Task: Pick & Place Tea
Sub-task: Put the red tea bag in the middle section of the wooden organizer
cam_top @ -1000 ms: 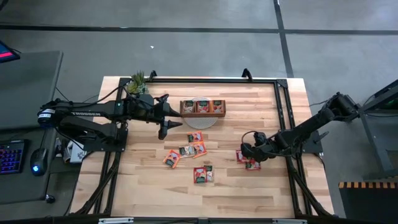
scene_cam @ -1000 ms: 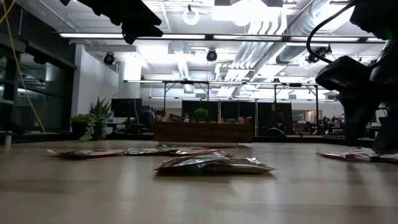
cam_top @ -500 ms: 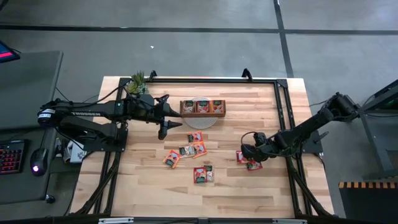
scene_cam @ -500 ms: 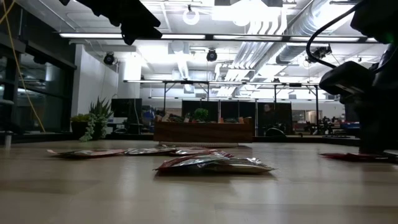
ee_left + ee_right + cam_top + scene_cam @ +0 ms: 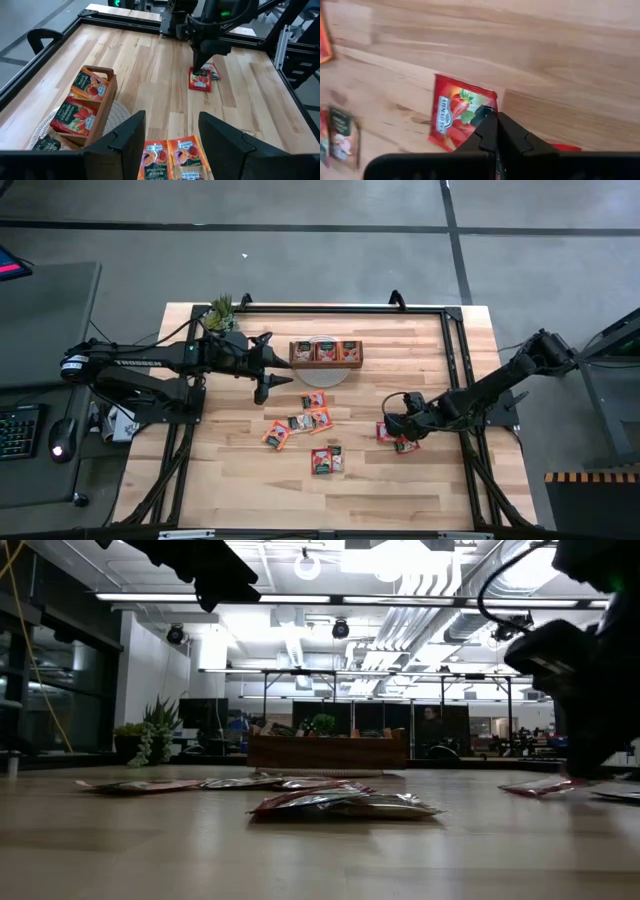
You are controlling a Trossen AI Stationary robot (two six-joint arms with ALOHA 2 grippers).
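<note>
Tea sachets [image 5: 307, 421]: seven loose on table [image 5: 420, 350], three in tray [image 5: 326, 362].

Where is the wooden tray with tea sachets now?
In the high view the wooden tray stands at the table's far middle, on a pale round mat, just right of the left gripper.

Little print can be read. In the left wrist view, the dark green label of an orange square tea sachet [image 5: 153, 161] lying on the light wooden surface [image 5: 150, 70] seems to read "PEACH". In the right wrist view, the white label strip on a red square tea sachet [image 5: 457, 117] with a strawberry picture seems to read "AHMAD TEA". Other sachet labels are too small to read.
</note>
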